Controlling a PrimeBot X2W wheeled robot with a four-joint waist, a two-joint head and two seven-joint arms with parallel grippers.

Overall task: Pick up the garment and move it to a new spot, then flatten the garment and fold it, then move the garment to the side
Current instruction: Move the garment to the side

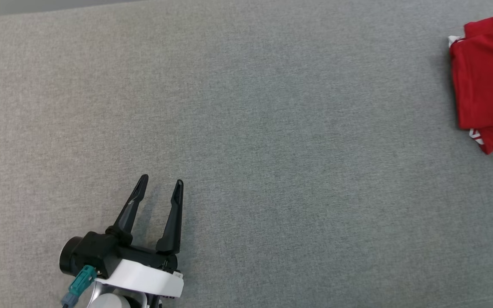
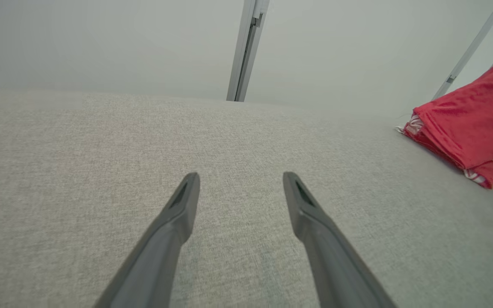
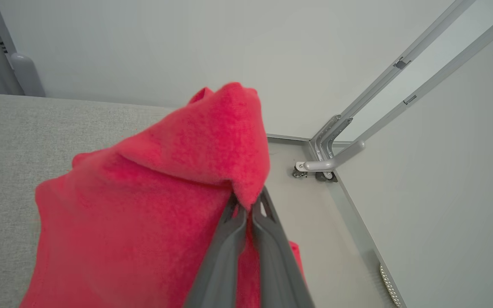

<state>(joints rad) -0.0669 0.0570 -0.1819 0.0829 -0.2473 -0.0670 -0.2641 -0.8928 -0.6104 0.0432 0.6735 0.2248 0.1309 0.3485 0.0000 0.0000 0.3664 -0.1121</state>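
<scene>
- Right end effector point(image 3: 248, 204) clenched on folded red garment with white trim point(image 1: 486, 72), pinching one edge, likely to slide it aside.
- Left end effector point(image 1: 161, 180) released and empty, garment well to its right on grey fabric bench point(image 1: 246, 128).

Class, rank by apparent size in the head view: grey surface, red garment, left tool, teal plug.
1. grey surface
2. red garment, cropped by the frame, and left tool: too alike to rank
3. teal plug

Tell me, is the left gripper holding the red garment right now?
No, the left gripper stands open above the grey surface, well apart from the folded red garment.
</scene>
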